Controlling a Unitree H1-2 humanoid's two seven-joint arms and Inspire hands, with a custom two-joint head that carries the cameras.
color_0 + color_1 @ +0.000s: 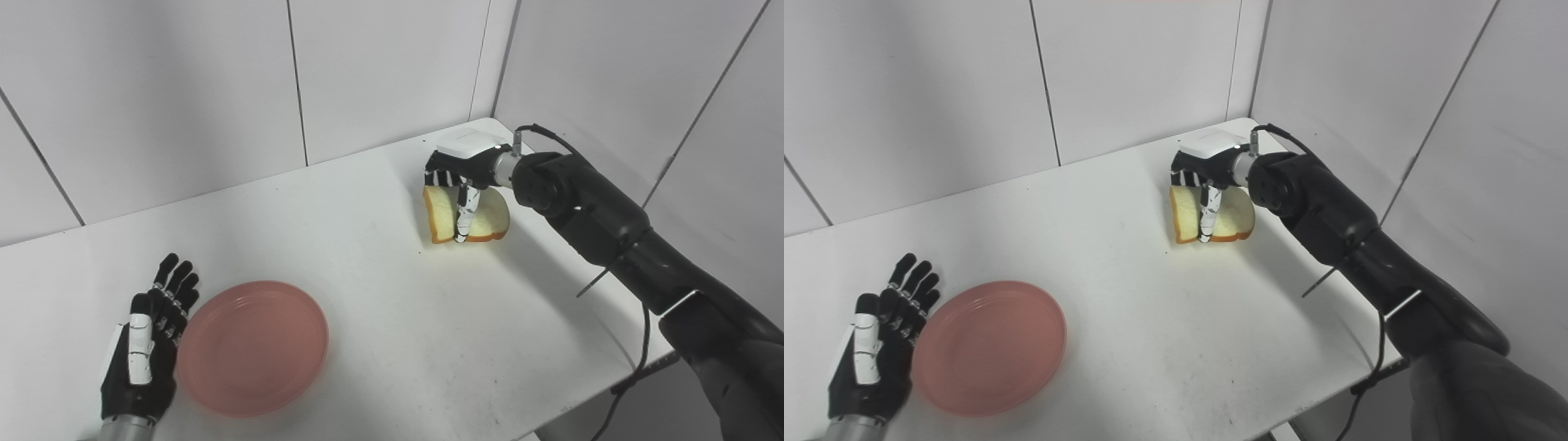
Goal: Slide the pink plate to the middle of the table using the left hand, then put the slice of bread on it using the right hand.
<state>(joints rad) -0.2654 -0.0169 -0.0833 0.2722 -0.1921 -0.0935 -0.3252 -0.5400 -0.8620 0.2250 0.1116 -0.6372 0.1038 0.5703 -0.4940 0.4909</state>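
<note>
At the near left of the white table, the left hand stands on its edge, palm toward the pink plate. Its fingers are extended straight and close together, pointing away from the robot. The hand grasps nothing. Its inner edge sits against or just beside the plate's left rim; actual contact cannot be confirmed. The plate rests flat on the table, left of centre and near the front edge.

At the far right corner, the right arm reaches in from the lower right, extended diagonally across the table edge, a black cable hanging from it. The right hand is turned palm down over the slice of bread. Its fingers curl down on the far left side of the slice, and the thumb presses across the near face. The slice stands tilted on its lower crust, clasped between thumb and fingers. Whether its lower edge touches the table cannot be determined. Bread and plate are well apart.
</note>
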